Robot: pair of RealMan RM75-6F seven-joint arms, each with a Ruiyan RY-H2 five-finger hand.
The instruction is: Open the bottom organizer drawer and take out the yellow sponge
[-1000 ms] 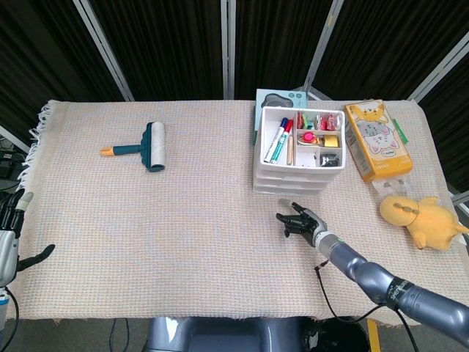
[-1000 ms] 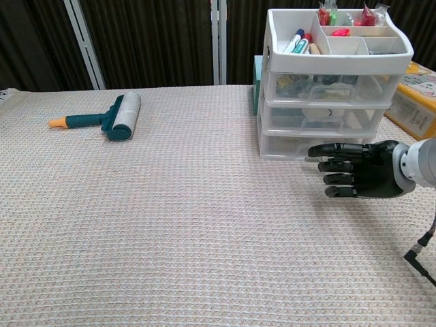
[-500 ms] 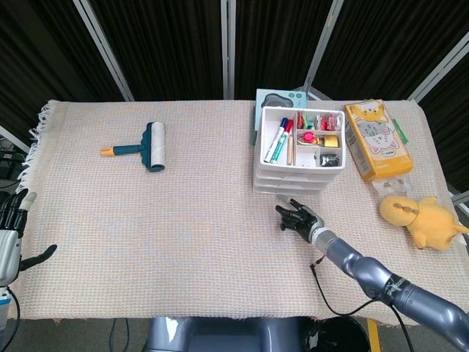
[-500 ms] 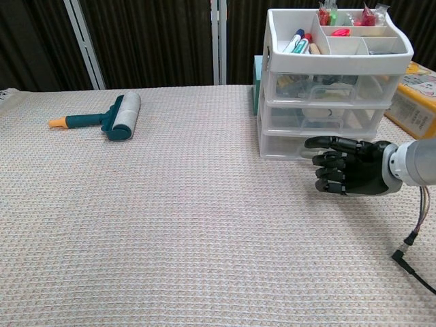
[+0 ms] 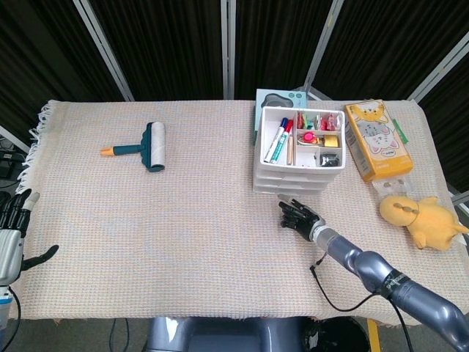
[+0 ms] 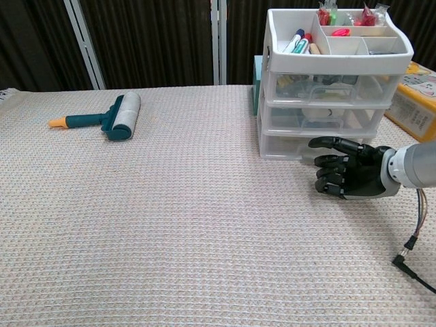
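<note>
A white organizer (image 5: 299,160) (image 6: 333,82) with three clear drawers stands on the table; pens and small items fill its top tray. Its bottom drawer (image 6: 293,146) is closed, and the yellow sponge is not visible. My right hand (image 5: 299,218) (image 6: 347,176), black, hovers just in front of the bottom drawer with fingers partly curled, holding nothing. The fingertips (image 6: 320,144) are close to the drawer front; contact cannot be told. My left hand (image 5: 10,236) stays at the table's left edge, fingers spread, empty.
A teal lint roller (image 5: 143,147) (image 6: 105,117) lies at the far left. An orange cat-print box (image 5: 377,139) sits right of the organizer, with a yellow plush toy (image 5: 421,218) in front of it. A loose cable (image 6: 415,235) trails by my right wrist.
My right hand has moved closer to the bottom drawer and its fingers have curled in somewhat. The left hand has shifted slightly at the table edge.
</note>
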